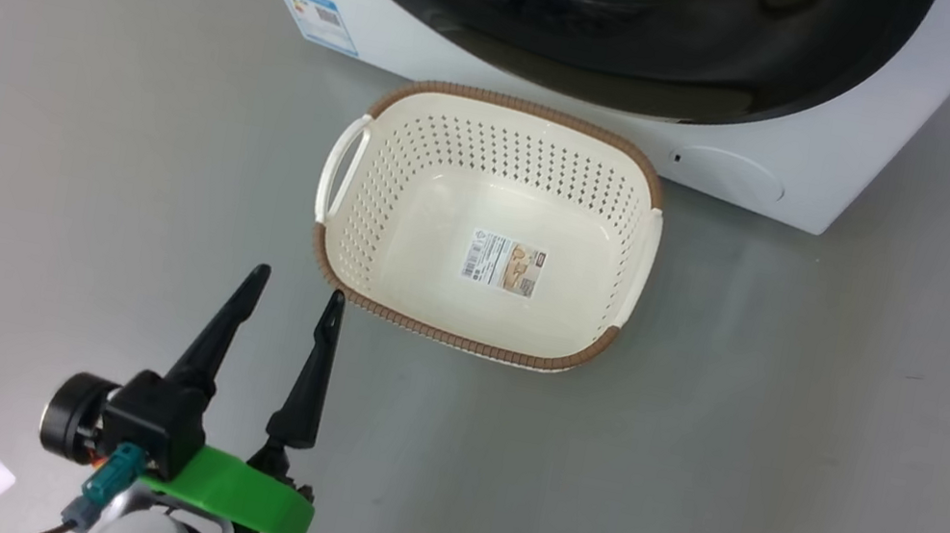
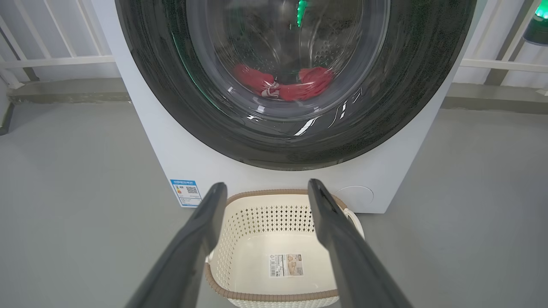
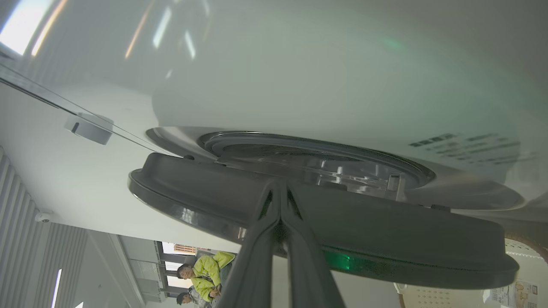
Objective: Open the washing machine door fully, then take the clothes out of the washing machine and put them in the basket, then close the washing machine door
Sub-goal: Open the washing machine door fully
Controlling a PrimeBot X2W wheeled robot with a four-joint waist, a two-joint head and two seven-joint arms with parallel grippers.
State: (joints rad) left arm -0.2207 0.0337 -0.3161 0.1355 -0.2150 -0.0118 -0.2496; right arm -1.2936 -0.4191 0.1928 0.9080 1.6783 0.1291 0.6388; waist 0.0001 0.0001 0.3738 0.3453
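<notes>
- The right gripper (image 3: 280,190) has its fingers pressed together and holds nothing. Its tips sit in the narrow gap between the door (image 3: 385,231) and the white front of the machine (image 3: 299,77).
- The door is open only a little and lies on the near side of these tips, so the coming pull should probably go toward the robot. The hinge cannot be seen.
- The left gripper (image 1: 299,282) is spread wide and empty. It is low and near, points at the basket (image 1: 366,218), and is well apart from the door, so the right arm is the nearer one.
- The clothes (image 2: 295,85) lie in the drum behind the glass.
- The basket stands empty on the floor just before the machine.
</notes>
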